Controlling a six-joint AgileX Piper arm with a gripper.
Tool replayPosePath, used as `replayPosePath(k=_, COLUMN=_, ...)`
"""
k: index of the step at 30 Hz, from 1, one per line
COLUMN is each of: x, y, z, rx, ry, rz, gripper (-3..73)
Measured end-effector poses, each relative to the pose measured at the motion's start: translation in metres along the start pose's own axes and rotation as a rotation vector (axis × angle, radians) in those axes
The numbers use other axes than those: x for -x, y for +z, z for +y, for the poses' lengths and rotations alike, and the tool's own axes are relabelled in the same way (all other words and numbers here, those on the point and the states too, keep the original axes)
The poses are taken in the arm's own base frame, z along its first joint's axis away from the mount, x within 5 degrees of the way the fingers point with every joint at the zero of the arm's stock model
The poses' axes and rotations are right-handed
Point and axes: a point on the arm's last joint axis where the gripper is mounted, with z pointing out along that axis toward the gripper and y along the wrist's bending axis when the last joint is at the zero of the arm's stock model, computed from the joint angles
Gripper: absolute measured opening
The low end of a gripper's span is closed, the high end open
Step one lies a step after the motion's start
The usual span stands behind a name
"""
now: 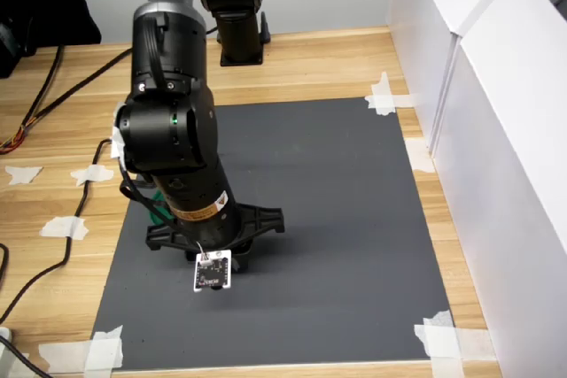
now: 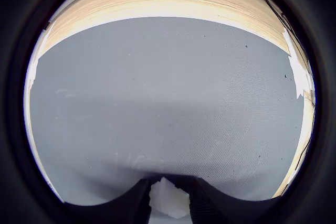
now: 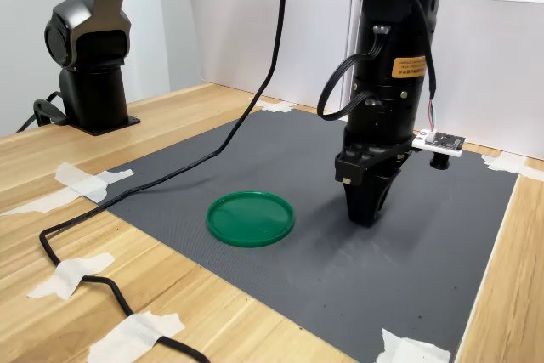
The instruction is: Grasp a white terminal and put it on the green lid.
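1. Hand [image 3: 367,210] pointing straight down, low over the dark mat [image 3: 442,244], tips close to the mat surface in the second exterior view; contact with the mat not possible to tell.
2. In the wrist view, the two dark fingers [image 2: 134,203] clamped on the white terminal [image 2: 169,199], which sits between them.
3. In both exterior views the terminal hidden by the hand and arm.
4. Green lid [image 3: 251,218] lying flat on the mat, near the hand, on the second exterior view's left of it, not touching it.
5. In the first exterior view the lid covered by the arm [image 1: 168,130], only a thin green edge showing by the black cable at the arm's lower left side.
6. Small white circuit board [image 1: 213,271] fixed on the wrist, above the mat.
7. Mat held on the wooden counter [image 1: 328,64] by white tape [image 1: 383,95] at the corners.
8. Black cable [image 3: 102,282] running from the arm over the mat edge and across the counter.
9. White wall panels [image 1: 496,130] standing along the first exterior view's right side.
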Motion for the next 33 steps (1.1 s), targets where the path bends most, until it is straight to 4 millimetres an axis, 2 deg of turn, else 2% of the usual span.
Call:
replayPosePath(k=6, x=-0.002, y=-0.003, z=0.000, rx=0.000, ry=0.009, rz=0.021, gripper=27.3)
replayPosePath(k=16, x=-0.010, y=-0.055, z=-0.001, rx=-0.028, ry=-0.002, rz=-0.035, gripper=27.3)
replayPosePath(k=20, x=-0.029, y=-0.069, z=-0.002, rx=-0.038, ry=-0.013, rz=-0.032, gripper=27.3)
replayPosePath(k=27, x=-0.073, y=-0.071, z=-0.020, rx=-0.044, ry=0.021, rz=-0.008, gripper=27.3)
replayPosePath(k=33, x=-0.084, y=-0.080, z=-0.046, rx=-0.065, ry=0.031, rz=-0.031, gripper=27.3)
